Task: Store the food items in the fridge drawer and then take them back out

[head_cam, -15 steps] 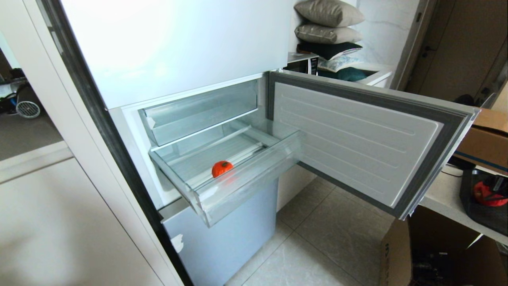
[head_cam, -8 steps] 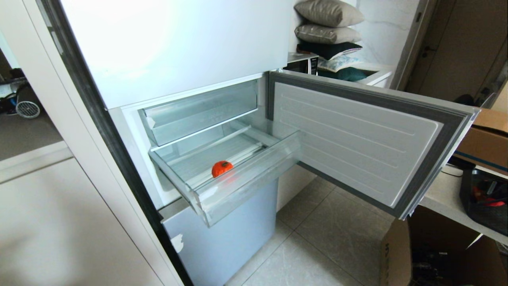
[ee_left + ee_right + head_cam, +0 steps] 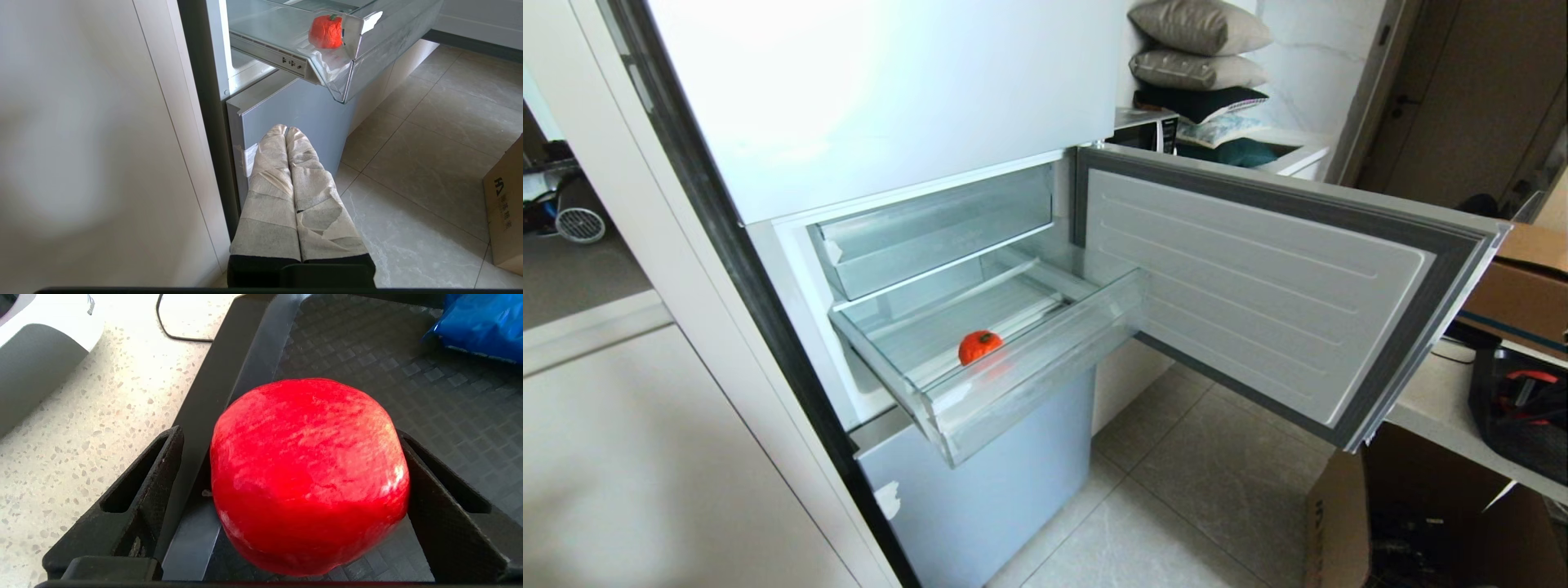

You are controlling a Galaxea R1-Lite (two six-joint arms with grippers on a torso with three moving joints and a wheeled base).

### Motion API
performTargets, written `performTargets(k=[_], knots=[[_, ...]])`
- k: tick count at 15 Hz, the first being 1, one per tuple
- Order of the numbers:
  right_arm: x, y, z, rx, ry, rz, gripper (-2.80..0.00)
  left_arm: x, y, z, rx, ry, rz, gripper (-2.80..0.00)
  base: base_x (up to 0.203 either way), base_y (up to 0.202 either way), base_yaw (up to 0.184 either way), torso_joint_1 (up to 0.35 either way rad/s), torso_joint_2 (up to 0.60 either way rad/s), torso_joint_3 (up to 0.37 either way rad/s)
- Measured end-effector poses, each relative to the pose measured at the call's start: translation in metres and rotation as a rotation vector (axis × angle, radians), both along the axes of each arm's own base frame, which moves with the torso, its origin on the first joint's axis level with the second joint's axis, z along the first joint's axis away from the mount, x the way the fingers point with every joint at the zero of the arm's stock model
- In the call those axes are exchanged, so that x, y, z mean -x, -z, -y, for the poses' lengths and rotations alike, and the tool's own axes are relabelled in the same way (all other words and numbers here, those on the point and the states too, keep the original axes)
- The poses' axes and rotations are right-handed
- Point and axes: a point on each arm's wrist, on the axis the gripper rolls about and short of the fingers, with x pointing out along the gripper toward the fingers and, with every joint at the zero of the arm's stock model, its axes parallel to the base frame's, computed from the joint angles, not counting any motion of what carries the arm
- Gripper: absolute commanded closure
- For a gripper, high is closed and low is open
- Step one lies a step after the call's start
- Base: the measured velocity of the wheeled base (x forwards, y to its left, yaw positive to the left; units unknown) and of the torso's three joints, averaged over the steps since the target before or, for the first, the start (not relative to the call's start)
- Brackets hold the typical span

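Head view: fridge drawer [image 3: 1045,359] pulled out with the fridge door [image 3: 1258,294] swung open; orange-red fruit [image 3: 979,346] lies inside, near the front wall.
Left wrist view: left pincer [image 3: 286,131], its wrapped fingers pressed together and empty, hangs low before the lowest panel [image 3: 294,110], below the drawer's corner.
Right wrist view: right pincer [image 3: 290,477] spread wide around the deep red fruit [image 3: 308,473] over a black tray [image 3: 429,392] on the speckled desk [image 3: 90,428]; one finger seems to touch it, the other stands apart.

Bright daylight fills the room. The white fridge door [image 3: 882,90] at the upper left of the head view glares almost blank. The red fruit [image 3: 308,473] shines and looks a little blurry up close.
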Motion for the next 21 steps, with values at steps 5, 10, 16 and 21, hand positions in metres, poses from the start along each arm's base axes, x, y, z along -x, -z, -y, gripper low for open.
performTargets(k=[5,10,16,21], knots=[[0.0,0.002,0.0,-0.002,0.0,-0.003,0.0,0.0,0.0,0.0,0.0,0.0,0.0,0.0,0.0,0.0,0.0,0.0,0.0,0.0],[0.0,0.001,0.0,0.0,0.001,-0.001,0.0,0.0,0.0,0.0,0.0,-0.001,0.0,0.0,0.0,0.0,0.0,0.0,0.0,0.0],[0.03,-0.031,-0.021,-0.003,0.029,-0.009,0.0,0.0,0.0,0.0,0.0,0.0,0.0,0.0,0.0,0.0,0.0,0.0,0.0,0.0],[0.11,-0.086,-0.089,0.004,0.035,-0.001,0.0,0.0,0.0,0.0,0.0,0.0,0.0,0.0,0.0,0.0,0.0,0.0,0.0,0.0]])
